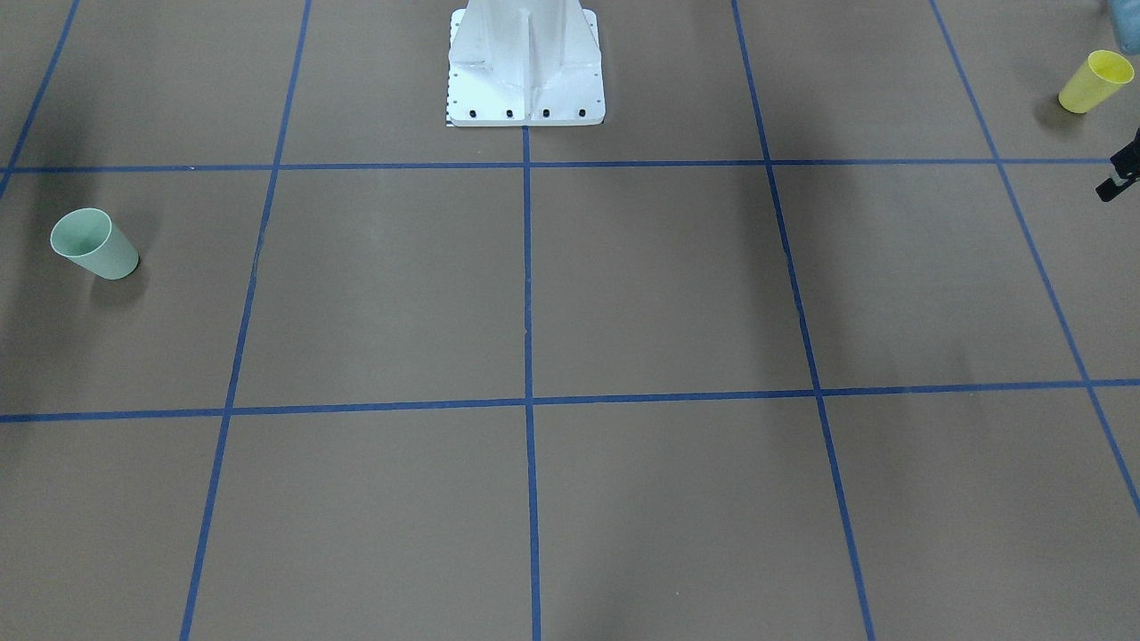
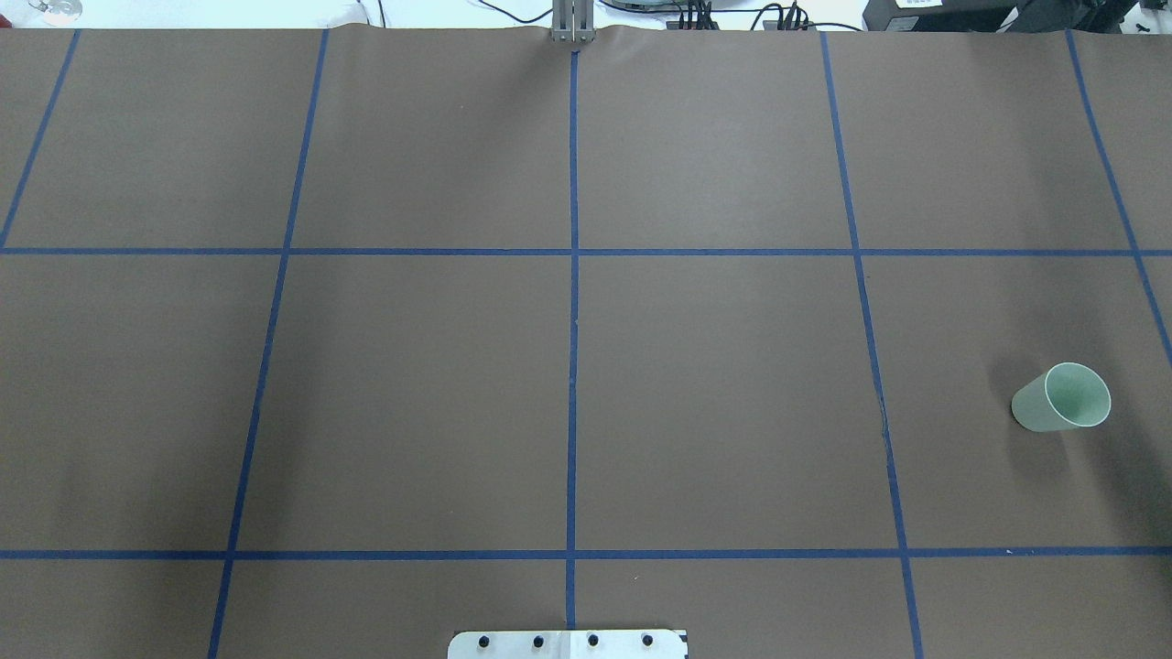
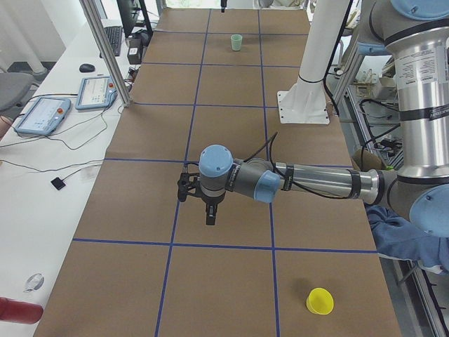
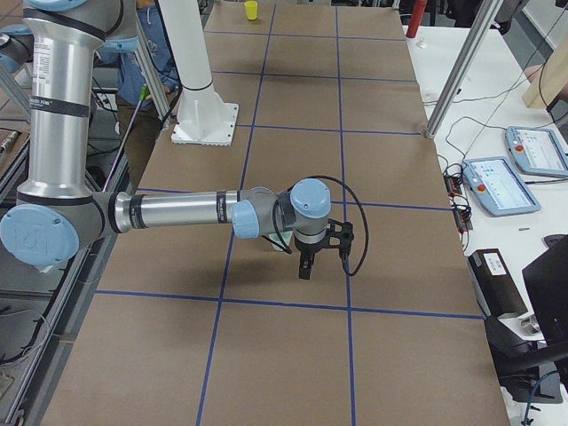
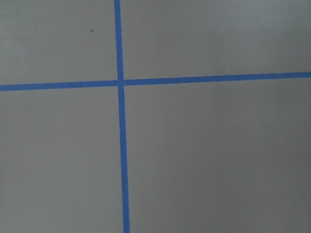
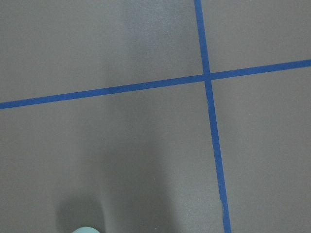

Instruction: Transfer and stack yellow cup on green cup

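At the left end of the worktop (image 3: 126, 281), nearest me, the yellow cup (image 3: 320, 301) stands upright, mouth up, alone in its taped square on the robot's side. Just beyond it the left arm (image 3: 316, 184) reaches out low and level, and the left end effector (image 3: 209, 219) hangs pointing down over a blue tape line (image 3: 184, 189), apart from the cup. Its fingers are spread. The step in hand looks like the first reach. I would stay open wide while descending, come straight down over the rim, and pinch one wall or span the body below the rim. A light tumbler like this will likely tip if nudged sideways. Past the white pedestal (image 3: 307, 91), at the far end, the green cup (image 3: 236, 42) stands upright, well apart from the yellow one, so a hand-over mid-worktop seems likely. The right end effector (image 4: 303, 271) hangs fingers-down too, and its fingers are spread as well. The front-facing view holds both cups, at opposite edges. The overhead view shows only the green one and neither arm. The right wrist view catches a sliver of green rim at its bottom edge, and the left wrist view sees nothing but crossed tape.
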`<act>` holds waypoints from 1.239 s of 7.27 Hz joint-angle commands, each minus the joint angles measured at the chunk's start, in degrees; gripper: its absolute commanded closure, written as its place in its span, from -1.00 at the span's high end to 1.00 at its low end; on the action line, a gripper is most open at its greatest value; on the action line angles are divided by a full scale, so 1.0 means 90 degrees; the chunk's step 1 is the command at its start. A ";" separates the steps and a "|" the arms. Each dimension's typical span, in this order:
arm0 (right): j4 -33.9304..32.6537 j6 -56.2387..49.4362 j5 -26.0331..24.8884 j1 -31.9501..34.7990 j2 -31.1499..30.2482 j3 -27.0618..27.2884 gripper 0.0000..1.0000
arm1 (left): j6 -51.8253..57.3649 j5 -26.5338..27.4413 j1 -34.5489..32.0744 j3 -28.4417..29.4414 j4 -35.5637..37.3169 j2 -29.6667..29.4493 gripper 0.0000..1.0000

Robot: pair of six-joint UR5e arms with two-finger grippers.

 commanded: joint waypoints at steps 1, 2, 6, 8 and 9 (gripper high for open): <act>0.0000 -0.0010 0.0032 -0.0073 0.0011 -0.0015 1.00 | -0.2192 0.0005 0.0524 -0.0035 -0.0580 0.0000 1.00; 0.0000 -0.0010 0.0022 -0.0200 0.0030 -0.0015 1.00 | -0.3433 0.0083 0.0614 -0.0035 -0.1086 0.0232 1.00; 0.0010 -0.0010 0.0041 -0.0201 0.0021 0.0043 1.00 | -0.7355 0.2619 0.2186 -0.0113 -0.1326 0.0447 1.00; 0.0339 0.0019 0.0138 -0.0424 -0.0027 0.0082 1.00 | -0.7839 0.3545 0.2441 -0.0123 -0.1326 0.1138 1.00; 0.0729 0.0029 0.0381 -0.0445 -0.0183 0.0092 1.00 | -0.8004 0.3976 0.2451 -0.0123 -0.1326 0.1500 1.00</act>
